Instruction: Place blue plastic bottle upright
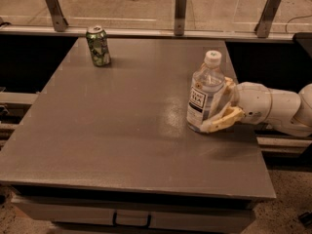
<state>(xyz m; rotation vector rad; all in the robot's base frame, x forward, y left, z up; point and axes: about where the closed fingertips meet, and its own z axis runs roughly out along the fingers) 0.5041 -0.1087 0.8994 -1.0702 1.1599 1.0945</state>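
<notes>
We see the bottle (205, 99) standing upright on the table (122, 145), toward the right edge and about halfway back. Its white cap (212, 58) is on top, and its white-and-dark label (197, 101) faces left and toward us.

The gripper (217, 107) reaches in from the right on a white arm (278, 108) and sits low, level with the bottle's lower half. Its jaws are spread wider than the bottle, one on each side. The near finger (222, 123) runs along the front of the bottle and touches it close to the base. The far finger shows only as a small tan piece behind the bottle's right shoulder, and we cannot see its tip through the plastic. It looks to us as if the jaws are open and not gripping the bottle.

The bottle's base rests flat on the tabletop, and a faint reflection shows beneath it.

A green can (98, 46) stands upright at the far left corner of the table, well apart from the bottle and the gripper. Beyond the table's far edge runs a rail with three metal posts (180, 6).
</notes>
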